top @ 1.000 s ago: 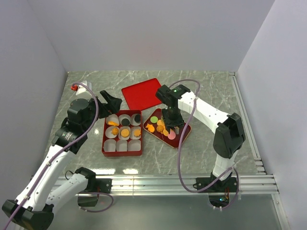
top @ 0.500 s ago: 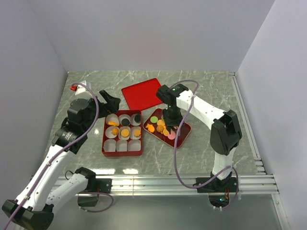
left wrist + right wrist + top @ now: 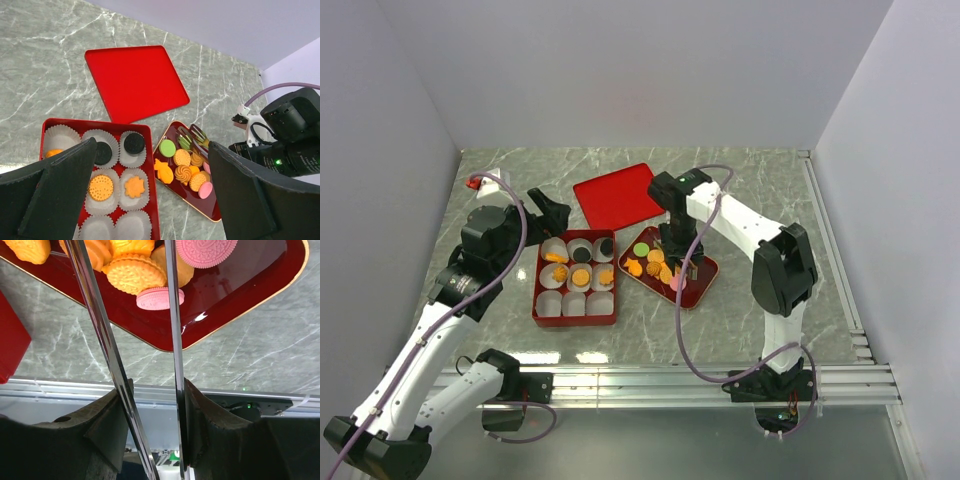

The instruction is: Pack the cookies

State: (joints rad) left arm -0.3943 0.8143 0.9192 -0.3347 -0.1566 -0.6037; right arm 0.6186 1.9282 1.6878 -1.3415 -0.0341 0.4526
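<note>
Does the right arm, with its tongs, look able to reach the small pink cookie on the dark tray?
Probably yes: the tongs hang open just above the small pink cookie, which lies in plain view next to an orange cookie.

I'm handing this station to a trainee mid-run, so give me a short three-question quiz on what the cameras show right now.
1. Multiple choice: what is the right gripper holding? A) nothing B) metal tongs C) a spoon
2. True or false: the red lid sits closed on the red box.
3. Fill in: the three empty paper cups form the box's row ___ the arms' bases.

Key: 1 B. 2 False; the lid lies flat on the table beyond the box. 3 nearest; the cups in the other two rows hold cookies.
</note>
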